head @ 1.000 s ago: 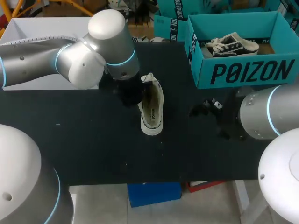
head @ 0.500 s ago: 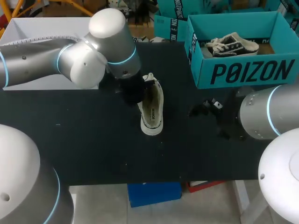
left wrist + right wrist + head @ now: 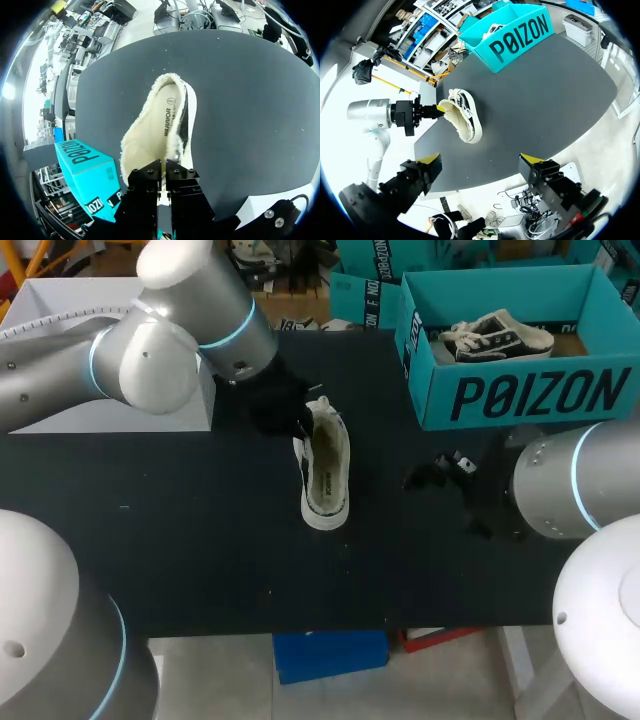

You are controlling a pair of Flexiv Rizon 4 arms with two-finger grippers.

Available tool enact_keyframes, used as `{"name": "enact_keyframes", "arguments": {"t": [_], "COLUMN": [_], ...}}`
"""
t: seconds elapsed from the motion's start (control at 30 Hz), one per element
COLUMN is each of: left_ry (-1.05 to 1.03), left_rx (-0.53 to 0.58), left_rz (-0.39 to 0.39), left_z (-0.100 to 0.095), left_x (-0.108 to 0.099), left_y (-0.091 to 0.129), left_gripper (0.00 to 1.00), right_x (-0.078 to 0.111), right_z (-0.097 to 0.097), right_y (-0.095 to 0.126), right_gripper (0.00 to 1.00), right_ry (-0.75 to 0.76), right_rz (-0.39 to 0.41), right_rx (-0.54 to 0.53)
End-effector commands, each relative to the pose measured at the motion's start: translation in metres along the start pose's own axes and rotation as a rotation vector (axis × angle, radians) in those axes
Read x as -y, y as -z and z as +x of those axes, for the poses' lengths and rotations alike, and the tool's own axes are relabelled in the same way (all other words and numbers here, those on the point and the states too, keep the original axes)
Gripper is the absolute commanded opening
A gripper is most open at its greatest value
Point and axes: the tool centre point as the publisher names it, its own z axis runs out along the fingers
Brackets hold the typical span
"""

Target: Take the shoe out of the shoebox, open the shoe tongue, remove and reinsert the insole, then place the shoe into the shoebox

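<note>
Two robot arms work over a dark bench (image 3: pixel 200 540), seen from above and behind the machine. The left arm (image 3: pixel 150 350) comes in from the robot's left and bends down toward the middle of the surface. The right arm (image 3: pixel 575 480) hangs above the bench's right side, well apart from the footwear.

At the far right corner of the bench stands an open teal shoebox (image 3: pixel 520 395) with bold dark lettering on its front wall. One dark-and-cream sneaker (image 3: pixel 495 337) lies inside it.

Out on the bench, left of the shoebox and apart from it, lies the cream shoe (image 3: pixel 325 470). It has a fleecy lining, and its opening is turned so that the printed insole (image 3: pixel 167 122) shows inside.

The left end effector (image 3: pixel 163 175) is clenched on the shoe's fleecy edge at the end farthest from the robot, its two fingers pinched close together with the material between them. The right end effector (image 3: pixel 481 162) is released, its yellow-tipped fingers (image 3: pixel 431 159) spread wide over bare bench with nothing between them.
</note>
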Motion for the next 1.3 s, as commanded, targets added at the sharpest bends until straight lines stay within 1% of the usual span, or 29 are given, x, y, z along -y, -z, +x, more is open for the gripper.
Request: {"name": "enact_keyframes", "arguments": {"t": [0.03, 0.2, 0.33, 0.43, 0.6, 0.73, 0.83, 1.0, 1.17, 1.3], "left_ry": [0.008, 0.06, 0.118, 0.159, 0.203, 0.19, 0.176, 0.166, 0.153, 0.138], "left_rx": [0.029, 0.063, 0.104, 0.141, 0.228, 0.248, 0.252, 0.224, 0.192, 0.169], "left_rz": [-0.016, -0.038, -0.038, -0.039, -0.034, -0.039, -0.046, -0.027, 0.016, 0.046], "left_z": [0.006, 0.007, 0.007, 0.006, -0.004, -0.011, -0.013, -0.01, -0.007, -0.005], "left_x": [-0.006, -0.019, -0.029, -0.036, -0.043, -0.045, -0.046, -0.046, -0.036, -0.027], "left_y": [0.011, 0.007, 0.003, 0.004, 0.021, 0.034, 0.037, 0.025, 0.008, 0.0], "left_gripper": [0.0, 0.0, 0.0, 0.0, 0.0, 0.0, 0.0, 0.0, 0.0, 0.0], "right_x": [0.005, 0.005, 0.005, 0.005, 0.005, 0.005, 0.005, 0.005, 0.005, 0.005], "right_z": [0.003, 0.003, 0.003, 0.003, 0.003, 0.003, 0.003, 0.003, 0.003, 0.003], "right_y": [-0.006, -0.006, -0.006, -0.006, -0.006, -0.006, -0.006, -0.006, -0.006, -0.006], "right_gripper": [1.0, 1.0, 1.0, 1.0, 1.0, 1.0, 1.0, 1.0, 1.0, 1.0], "right_ry": [-0.005, -0.005, -0.005, -0.005, -0.005, -0.005, -0.005, -0.005, -0.005, -0.005], "right_rz": [-0.019, -0.019, -0.019, -0.019, -0.019, -0.019, -0.019, -0.019, -0.019, -0.019], "right_rx": [0.002, 0.002, 0.002, 0.002, 0.002, 0.002, 0.002, 0.002, 0.002, 0.002]}}
